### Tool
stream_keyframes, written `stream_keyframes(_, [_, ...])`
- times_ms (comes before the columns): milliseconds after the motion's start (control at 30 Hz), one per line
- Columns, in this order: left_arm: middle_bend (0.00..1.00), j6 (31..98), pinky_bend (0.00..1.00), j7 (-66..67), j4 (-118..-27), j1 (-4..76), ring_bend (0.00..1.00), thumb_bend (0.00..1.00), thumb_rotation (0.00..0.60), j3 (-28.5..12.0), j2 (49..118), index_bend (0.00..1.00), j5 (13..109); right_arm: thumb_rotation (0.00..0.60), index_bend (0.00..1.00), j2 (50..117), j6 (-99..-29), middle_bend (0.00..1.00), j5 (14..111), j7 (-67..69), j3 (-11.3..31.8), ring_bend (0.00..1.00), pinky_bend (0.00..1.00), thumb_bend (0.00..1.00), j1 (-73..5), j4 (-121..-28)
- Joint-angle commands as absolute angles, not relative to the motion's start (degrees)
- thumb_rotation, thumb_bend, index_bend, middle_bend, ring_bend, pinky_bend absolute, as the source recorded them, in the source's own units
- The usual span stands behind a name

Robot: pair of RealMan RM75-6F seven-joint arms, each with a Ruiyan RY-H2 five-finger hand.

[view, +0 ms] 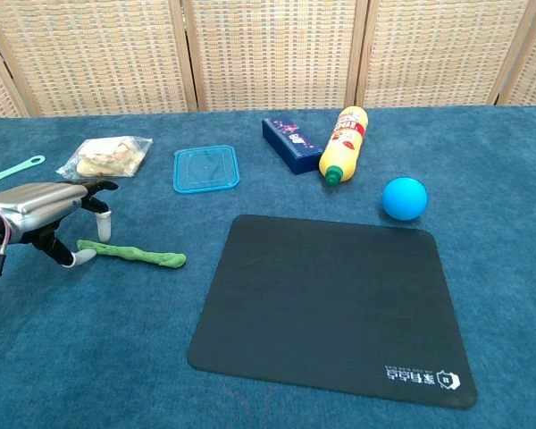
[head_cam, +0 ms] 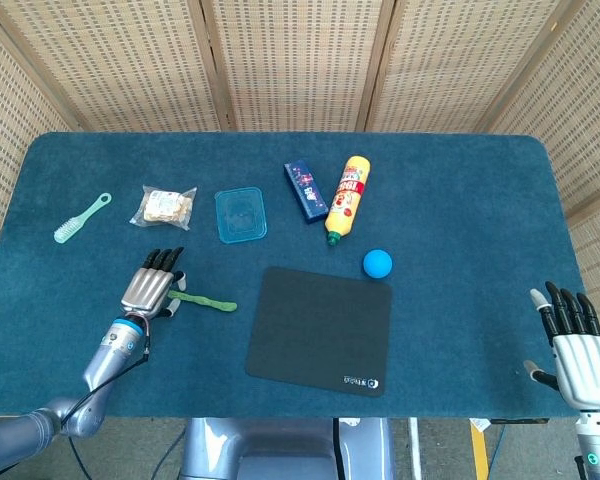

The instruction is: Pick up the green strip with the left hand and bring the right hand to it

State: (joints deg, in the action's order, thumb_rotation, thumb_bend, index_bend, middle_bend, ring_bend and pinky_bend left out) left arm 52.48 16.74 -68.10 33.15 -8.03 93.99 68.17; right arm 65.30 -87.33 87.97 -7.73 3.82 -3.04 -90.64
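The green strip [head_cam: 206,300] [view: 134,255] lies flat on the blue table, just left of the black mat. My left hand [head_cam: 150,288] [view: 46,209] hovers low over the strip's left end, its fingers spread and pointing toward the back. Its thumb tip rests by that end of the strip, and nothing is gripped. At the front right corner, over the table's edge, my right hand [head_cam: 577,350] shows only in the head view. It holds nothing, its fingers apart and pointing up, far from the strip.
The black mat [head_cam: 320,330] [view: 330,304] fills the front middle. Behind it lie a blue ball [head_cam: 377,263], a yellow bottle [head_cam: 347,198], a dark blue box [head_cam: 305,192], a blue lid [head_cam: 240,214], a snack bag [head_cam: 164,206] and a mint brush [head_cam: 81,219].
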Motion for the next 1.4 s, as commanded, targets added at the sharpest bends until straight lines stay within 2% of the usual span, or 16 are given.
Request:
stream_keyframes(33, [0.00,52.5,0.00,16.9,-68.0,33.3,0.00,0.40,0.600,-8.0,94.2,0.49,67.8,0.600,0.00,65.3,-87.3,0.00,87.9,-7.6,3.8,0.00,0.00,0.00,-3.1,-90.6])
stream_keyframes(300, [0.00,52.5,0.00,17.3,-67.8,33.4,0.00,0.40,0.600,-7.6,94.6,0.51,66.9,0.600,0.00,65.0,-87.5,0.00,88.1,-6.9,3.7,0.00,0.00,0.00,-3.0,-90.7])
stream_keyframes(600, [0.00,52.6,0.00,17.7,-67.8,33.6,0.00,0.42,0.600,-7.5,94.6,0.59,66.3,0.600,0.00,64.6,-87.0,0.00,88.1,-6.0,3.5,0.00,0.00,0.00,-3.2,-90.9])
stream_keyframes(900, [0.00,52.9,0.00,17.8,-68.8,33.7,0.00,0.49,0.600,-7.6,94.0,0.66,65.7,0.600,0.00,64.7,-87.2,0.00,88.2,-6.1,3.4,0.00,0.00,0.00,-3.2,-90.9])
stream_keyframes(1233, [0.00,53.1,0.00,14.3,-70.5,33.1,0.00,0.64,0.600,-7.9,91.5,0.69,66.1,0.600,0.00,64.8,-87.0,0.00,88.2,-6.4,3.3,0.00,0.00,0.00,-3.2,-91.0])
stream_keyframes(1400, [0.00,52.8,0.00,8.5,-72.7,32.5,0.00,0.65,0.600,-8.5,89.2,0.70,67.0,0.600,0.00,65.0,-86.7,0.00,88.1,-6.8,3.3,0.00,0.00,0.00,-3.3,-91.0])
